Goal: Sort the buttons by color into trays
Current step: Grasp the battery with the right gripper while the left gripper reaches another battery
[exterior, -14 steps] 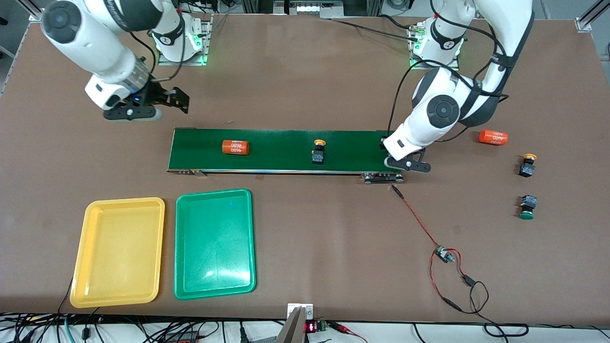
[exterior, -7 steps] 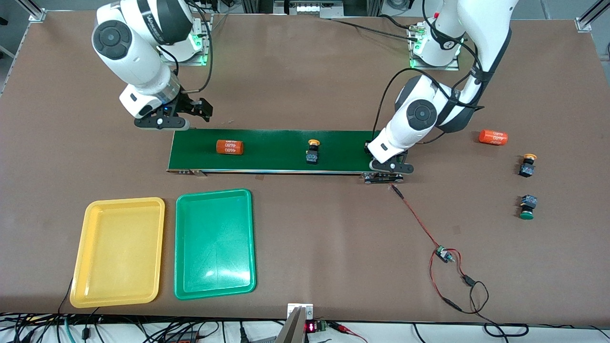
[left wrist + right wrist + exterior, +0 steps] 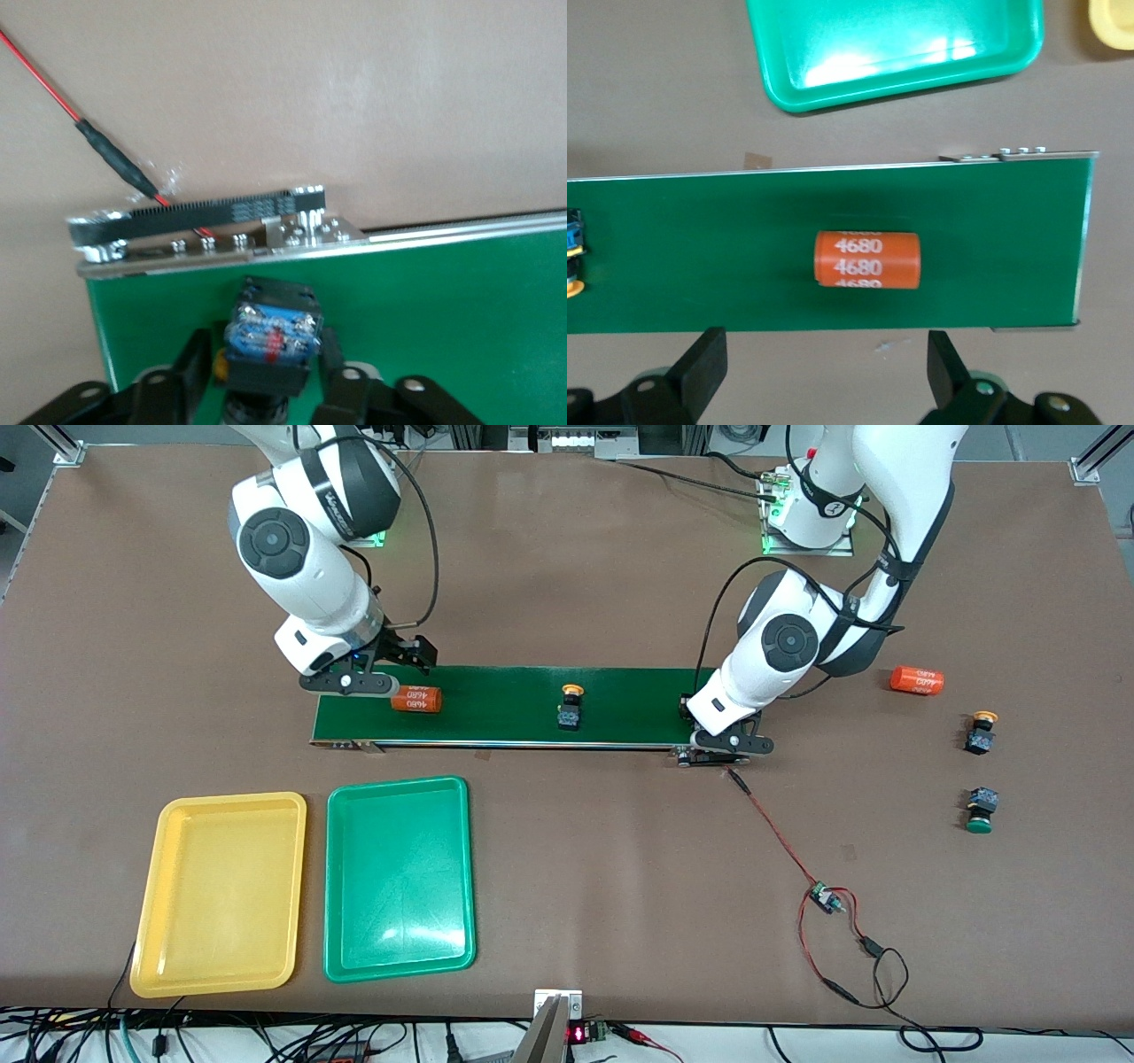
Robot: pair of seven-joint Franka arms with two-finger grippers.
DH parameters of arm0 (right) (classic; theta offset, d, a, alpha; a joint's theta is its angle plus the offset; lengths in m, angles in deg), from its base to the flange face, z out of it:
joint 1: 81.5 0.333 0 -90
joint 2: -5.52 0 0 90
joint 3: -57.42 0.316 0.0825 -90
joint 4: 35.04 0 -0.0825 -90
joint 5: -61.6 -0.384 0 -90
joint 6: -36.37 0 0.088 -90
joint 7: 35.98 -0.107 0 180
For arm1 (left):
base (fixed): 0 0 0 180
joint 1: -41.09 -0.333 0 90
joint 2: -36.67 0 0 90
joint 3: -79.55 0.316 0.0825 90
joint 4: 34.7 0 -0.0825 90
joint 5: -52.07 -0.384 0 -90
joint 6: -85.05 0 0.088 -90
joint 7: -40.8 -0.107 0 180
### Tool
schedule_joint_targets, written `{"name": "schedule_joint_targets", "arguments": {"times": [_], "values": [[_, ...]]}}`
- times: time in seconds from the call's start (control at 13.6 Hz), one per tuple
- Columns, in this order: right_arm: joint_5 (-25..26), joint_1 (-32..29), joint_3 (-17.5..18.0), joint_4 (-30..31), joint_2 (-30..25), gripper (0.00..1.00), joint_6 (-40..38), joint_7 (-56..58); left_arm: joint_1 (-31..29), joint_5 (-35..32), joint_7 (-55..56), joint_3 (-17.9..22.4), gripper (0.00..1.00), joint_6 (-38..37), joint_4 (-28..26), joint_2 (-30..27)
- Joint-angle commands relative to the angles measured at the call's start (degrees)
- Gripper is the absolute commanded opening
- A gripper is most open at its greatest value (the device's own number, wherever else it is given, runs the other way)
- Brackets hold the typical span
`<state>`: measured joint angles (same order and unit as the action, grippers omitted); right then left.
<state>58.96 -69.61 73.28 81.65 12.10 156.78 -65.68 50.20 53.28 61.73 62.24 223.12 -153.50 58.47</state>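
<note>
Front view: your brown table (image 3: pixel 567 886) carries a green conveyor belt (image 3: pixel 505 700), a yellow button (image 3: pixel 569 707) lying on its side on it; yellow tray (image 3: pixel 144 921) and green tray (image 3: pixel 335 903) lie nearer the camera.

Left wrist view: left gripper (image 3: pixel 266 376) loosely brackets a button (image 3: pixel 268 338) on the belt.

Right wrist view: right gripper (image 3: pixel 824 367), spread wide, hovers over an orange cylinder (image 3: pixel 866 259).

White rounded arm shells, dark round joint caps, black looping cables, black end effectors
</note>
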Motion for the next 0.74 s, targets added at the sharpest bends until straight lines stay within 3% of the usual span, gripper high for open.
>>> {"name": "schedule_joint_targets", "arguments": {"times": [0.0,0.15,0.37,0.66], "values": [[1.15,1.73,0.06,-1.99,3.34,1.0,2.28,-3.95,0.12,-0.77,-0.36,0.69,1.0,-1.04,2.86,-0.17],[1.68,2.7,-0.03,-4.26,5.19,1.0,2.21,-5.88,-0.75,-0.68,-1.32,0.69,1.0,-2.53,3.23,-4.19],[2.39,3.14,-0.03,-4.98,6.33,1.0,2.12,-6.51,-8.11,-1.21,-4.3,0.69,1.0,-7.19,3.58,-7.99],[2.56,4.89,-0.12,-6.46,8.35,1.0,2.38,-8.53,-20.59,-1.3,-28.06,0.6,1.0,-12.9,3.4,-7.91]]}}
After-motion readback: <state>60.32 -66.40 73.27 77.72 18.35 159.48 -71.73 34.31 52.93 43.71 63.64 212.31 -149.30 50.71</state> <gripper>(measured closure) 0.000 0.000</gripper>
